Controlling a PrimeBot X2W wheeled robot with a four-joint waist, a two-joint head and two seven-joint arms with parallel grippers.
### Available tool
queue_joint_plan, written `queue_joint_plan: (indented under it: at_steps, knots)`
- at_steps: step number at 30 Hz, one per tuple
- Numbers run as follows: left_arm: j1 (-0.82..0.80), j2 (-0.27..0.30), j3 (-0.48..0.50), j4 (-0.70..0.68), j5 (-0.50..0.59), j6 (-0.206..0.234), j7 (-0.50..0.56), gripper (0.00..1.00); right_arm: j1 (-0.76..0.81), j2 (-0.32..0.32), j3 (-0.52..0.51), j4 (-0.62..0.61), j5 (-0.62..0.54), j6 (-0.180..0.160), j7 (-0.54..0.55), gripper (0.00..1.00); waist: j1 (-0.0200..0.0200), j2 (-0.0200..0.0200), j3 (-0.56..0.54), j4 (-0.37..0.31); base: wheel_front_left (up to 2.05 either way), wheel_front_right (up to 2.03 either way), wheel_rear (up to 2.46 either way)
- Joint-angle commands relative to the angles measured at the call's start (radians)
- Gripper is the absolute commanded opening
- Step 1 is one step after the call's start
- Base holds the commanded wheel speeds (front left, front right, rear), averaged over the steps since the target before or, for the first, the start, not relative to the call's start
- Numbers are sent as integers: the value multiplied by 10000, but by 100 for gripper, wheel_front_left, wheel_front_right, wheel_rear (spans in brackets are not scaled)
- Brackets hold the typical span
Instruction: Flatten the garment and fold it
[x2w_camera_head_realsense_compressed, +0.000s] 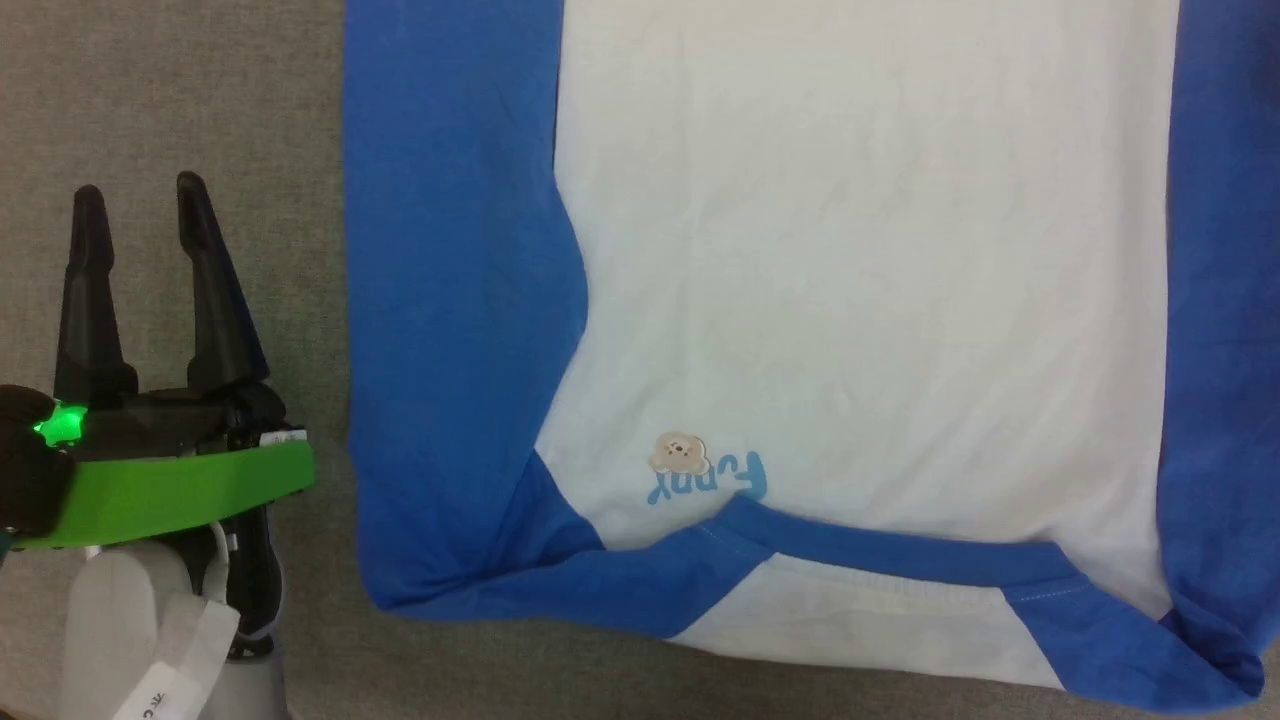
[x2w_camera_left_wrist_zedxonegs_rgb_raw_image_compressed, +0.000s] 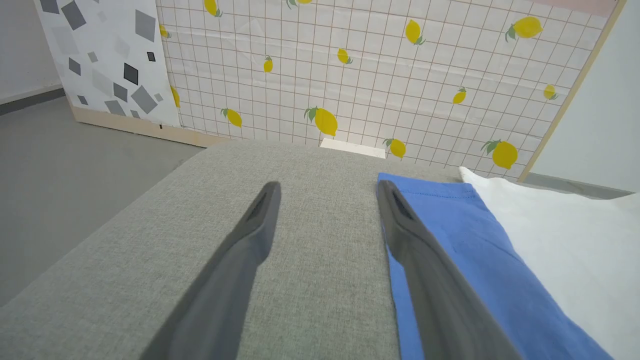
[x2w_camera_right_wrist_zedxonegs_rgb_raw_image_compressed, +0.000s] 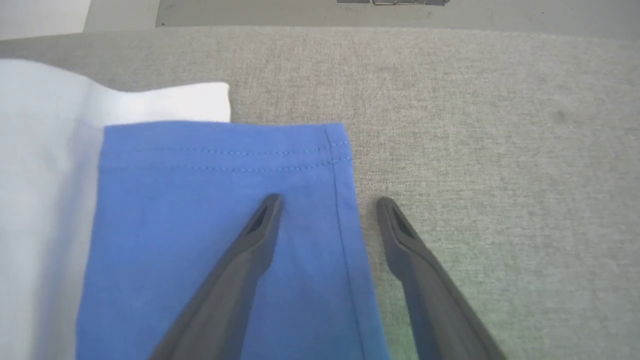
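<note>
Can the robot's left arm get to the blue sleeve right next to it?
Probably yes. The left end effector is open and sits just beside the blue sleeve. There is bare grey surface between them and nothing in the way.

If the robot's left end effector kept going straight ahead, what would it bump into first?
Probably the lemon-patterned panel beyond the far edge of the grey surface. The open left end effector points along bare surface, beside the garment. Depth is hard to judge.
</note>
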Motion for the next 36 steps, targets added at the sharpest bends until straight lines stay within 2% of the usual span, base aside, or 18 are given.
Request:
queue_joint_plan:
  at_steps: [1,11,19,22,25,28,36]
  knots:
    - [-152,-72,27,57,41,-39,-47,100,410,283,33,425,162,-9,323,0,-1,0,-250,-76,0,0,0]
    - [278,-177,20,568,178,-77,-47,100,1256,200,-1154,-591,1311,-9,-1127,0,-1,0,-2307,-639,0,0,0]
    - [1087,-213,69,821,118,-80,-47,100,3326,-547,-1745,-2148,2404,-9,-1214,0,-1,0,-3967,-1158,0,0,0]
    - [1422,-227,100,860,74,-81,-47,100,4166,-539,-1751,-2950,2729,-9,-1065,0,-1,0,-4386,-1311,0,0,0]
    - [1666,-237,129,852,41,-81,-47,100,4676,-313,-1487,-3844,3277,-9,-990,0,-1,0,-4717,-1386,0,0,0]
    - [1845,-244,170,827,4,-81,-47,100,5022,-215,-753,-4710,3702,-9,-853,0,-1,0,-4944,-1439,0,0,0]
    - [2121,-250,-9,839,-160,-2,-47,100,5296,361,2036,-6102,4843,-9,77,0,-1,0,-5492,-1279,0,0,0]
